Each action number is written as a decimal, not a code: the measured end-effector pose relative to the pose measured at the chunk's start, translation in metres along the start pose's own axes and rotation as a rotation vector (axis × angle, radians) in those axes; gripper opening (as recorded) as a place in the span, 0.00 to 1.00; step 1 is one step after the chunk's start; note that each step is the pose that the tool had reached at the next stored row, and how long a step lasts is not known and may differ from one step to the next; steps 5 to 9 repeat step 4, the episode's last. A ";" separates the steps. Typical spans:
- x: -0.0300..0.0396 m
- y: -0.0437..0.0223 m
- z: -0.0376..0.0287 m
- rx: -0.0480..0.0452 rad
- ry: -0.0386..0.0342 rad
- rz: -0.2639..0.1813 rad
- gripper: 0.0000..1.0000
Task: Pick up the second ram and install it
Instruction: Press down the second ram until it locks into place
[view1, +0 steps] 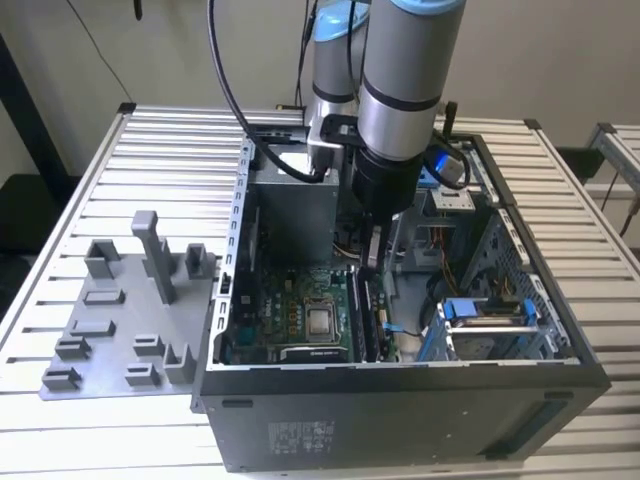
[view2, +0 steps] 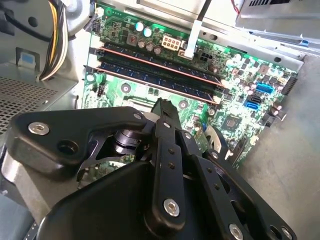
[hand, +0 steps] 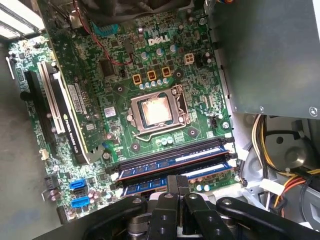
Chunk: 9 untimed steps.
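Gripper lowered inside open PC case, jaws together over the second ram seated in motherboard slots, grey holder tray at exterior view's left, CPU socket nearby

Even, soft lighting throughout, with local glare on metal.

The slatted table is lit brightly and evenly, while the inside of the computer case is left dimmer, shaded under the arm. In the first wrist view, glare is caught on the processor socket. In both wrist views the gripper linkage nearest the lens is rendered dark but fairly sharp.
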<state>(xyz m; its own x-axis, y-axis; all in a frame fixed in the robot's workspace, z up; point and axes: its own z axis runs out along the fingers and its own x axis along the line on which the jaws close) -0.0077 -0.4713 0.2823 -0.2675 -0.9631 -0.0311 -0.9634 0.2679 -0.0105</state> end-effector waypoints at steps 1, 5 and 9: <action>0.0000 0.0000 -0.0003 0.0000 0.0000 0.000 0.11; 0.0000 0.0000 -0.0010 0.0000 0.0001 0.000 0.11; 0.0000 0.0000 -0.0010 0.0000 0.0001 0.000 0.11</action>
